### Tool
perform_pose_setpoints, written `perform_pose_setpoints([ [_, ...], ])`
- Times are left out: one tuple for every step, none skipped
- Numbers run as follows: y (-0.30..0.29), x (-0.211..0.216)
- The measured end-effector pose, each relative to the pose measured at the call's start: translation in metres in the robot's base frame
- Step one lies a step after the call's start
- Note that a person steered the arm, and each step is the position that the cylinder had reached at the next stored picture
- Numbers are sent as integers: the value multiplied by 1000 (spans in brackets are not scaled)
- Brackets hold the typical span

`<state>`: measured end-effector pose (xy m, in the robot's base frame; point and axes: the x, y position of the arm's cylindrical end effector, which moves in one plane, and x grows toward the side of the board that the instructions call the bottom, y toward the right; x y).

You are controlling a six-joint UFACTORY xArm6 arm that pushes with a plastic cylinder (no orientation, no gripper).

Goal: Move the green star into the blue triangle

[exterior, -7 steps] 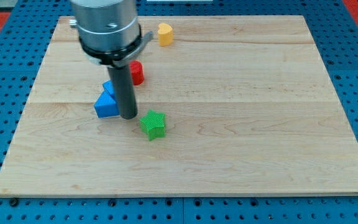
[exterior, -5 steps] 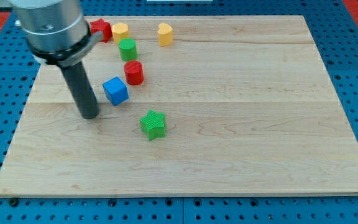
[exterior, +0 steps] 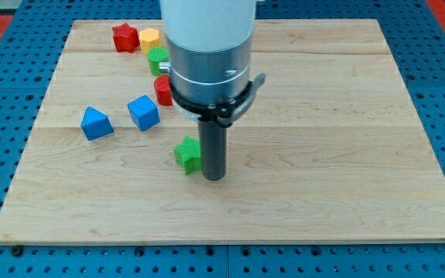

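The green star point(exterior: 185, 154) lies on the wooden board a little left of the middle. My tip point(exterior: 214, 177) stands right beside it, touching or nearly touching its right side, and the rod hides part of the star. The blue triangle point(exterior: 96, 123) sits well to the star's left, near the board's left side. A blue cube point(exterior: 143, 113) lies between them, slightly higher in the view.
A red cylinder point(exterior: 161, 89) is partly hidden behind the arm. A green cylinder point(exterior: 157, 59), a yellow block point(exterior: 148, 38) and a red star point(exterior: 124, 37) sit near the board's top left. The arm's body point(exterior: 209, 54) covers the top middle.
My tip has moved from the blue triangle's side across to the right side of the green star. The blue triangle now lies further left. The star has not visibly moved.
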<state>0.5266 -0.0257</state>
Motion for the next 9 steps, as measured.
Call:
perform_pose_setpoints([
  [-60,-2],
  [-74,5],
  [-14,12],
  [-38,-22],
  [-94,-34],
  [-131,-40],
  [-136,-40],
  [-143,-50],
  [-159,-47],
])
